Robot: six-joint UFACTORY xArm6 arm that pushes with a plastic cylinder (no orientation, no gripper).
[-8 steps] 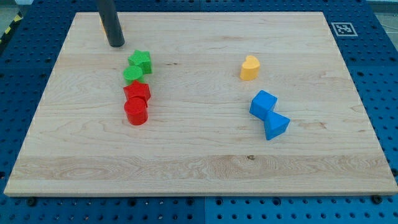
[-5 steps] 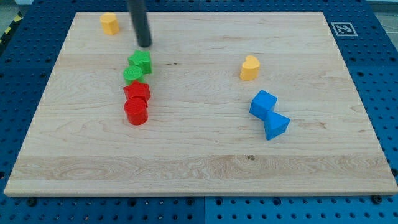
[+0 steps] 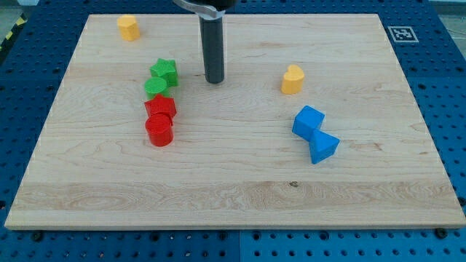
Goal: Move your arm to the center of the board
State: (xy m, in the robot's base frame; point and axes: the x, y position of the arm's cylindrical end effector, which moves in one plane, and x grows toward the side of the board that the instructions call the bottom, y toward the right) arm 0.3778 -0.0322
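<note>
My tip rests on the wooden board, above the board's middle and to the right of the green blocks. A green star block touches a second green block just below it. A red star block and a red cylinder sit below those in one column. A yellow heart block lies to the right of my tip. A blue cube touches a blue triangular block at the right. A small yellow block sits at the top left.
A black-and-white marker tag sits at the board's top right corner. The board lies on a blue perforated table.
My tip has moved from the board's top left, near the small yellow block, rightward and downward toward the middle. No block has moved.
</note>
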